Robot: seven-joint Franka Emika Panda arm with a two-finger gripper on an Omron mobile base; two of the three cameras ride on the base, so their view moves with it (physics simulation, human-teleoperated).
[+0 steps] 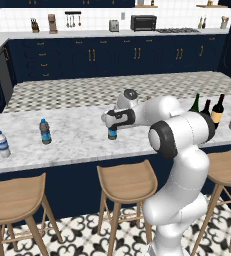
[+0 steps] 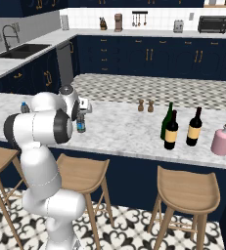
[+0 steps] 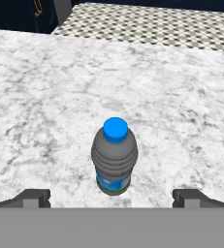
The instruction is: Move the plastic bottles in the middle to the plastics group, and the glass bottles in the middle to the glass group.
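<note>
Showing partly behind the arm: blue-capped water bottle (image 1: 112, 133), lower centre-left of the left base frame.
Hand view: same bottle upright on the marble counter (image 3: 45, 87), centred between both fingertips (image 3: 33, 197).
Gripper (image 3: 111, 198): released, jaws wide, touching nothing.
Right base view: green bottle (image 2: 167, 120) and two labelled wine bottles (image 2: 171, 131) stood centre-right.
Left base view: two of their lower halves hidden.

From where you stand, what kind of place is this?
A home kitchen, most likely: a marble island counter with wooden bar stools, a toaster oven on the back counter, and a sink with a faucet among dark blue cabinets.
</note>
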